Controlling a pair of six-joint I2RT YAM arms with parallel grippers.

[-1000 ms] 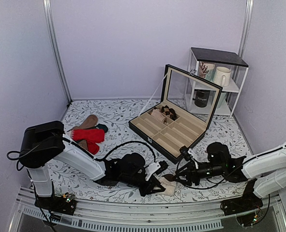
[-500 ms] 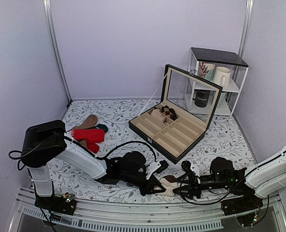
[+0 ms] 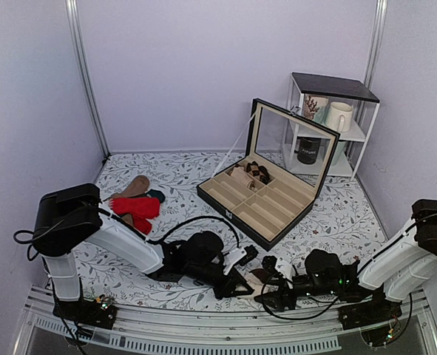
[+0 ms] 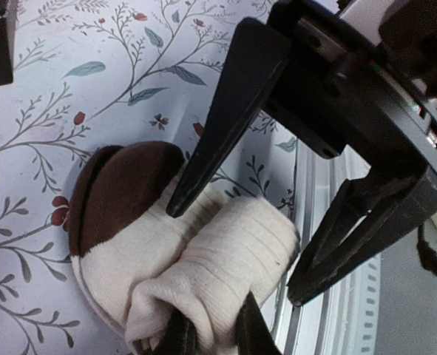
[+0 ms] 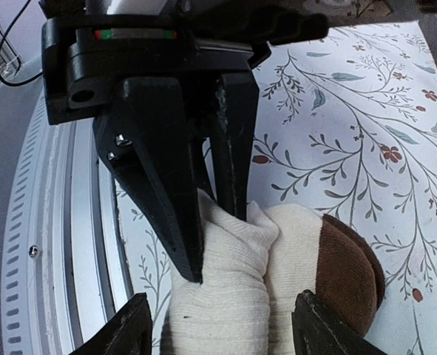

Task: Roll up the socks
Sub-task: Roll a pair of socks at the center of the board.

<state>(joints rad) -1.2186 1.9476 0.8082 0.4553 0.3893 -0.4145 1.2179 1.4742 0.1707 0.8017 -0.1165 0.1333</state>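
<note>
The socks [image 4: 225, 251] lie as a cream roll with a dark brown end at the table's near edge, also visible in the top view [image 3: 259, 278] and the right wrist view [image 5: 277, 296]. My left gripper [image 4: 212, 334] is shut on a fold of cream knit at one end of the roll; from above it reaches in from the left [image 3: 242, 282]. My right gripper [image 5: 225, 333] stands open, its fingers on either side of the roll, coming from the right [image 3: 271, 290]. Its fingers [image 4: 233, 111] loom over the socks in the left wrist view.
Bright red socks [image 3: 135, 208] and tan and teal socks [image 3: 138, 186] lie at the left. An open black compartment box [image 3: 266, 207] sits mid-table, with a shelf of mugs [image 3: 329, 122] behind it. The metal front rail [image 3: 203, 327] runs right beside the roll.
My right gripper has dropped and slid left up to the roll, and its jaws have widened around it. The left gripper has kept its pinch and place.
</note>
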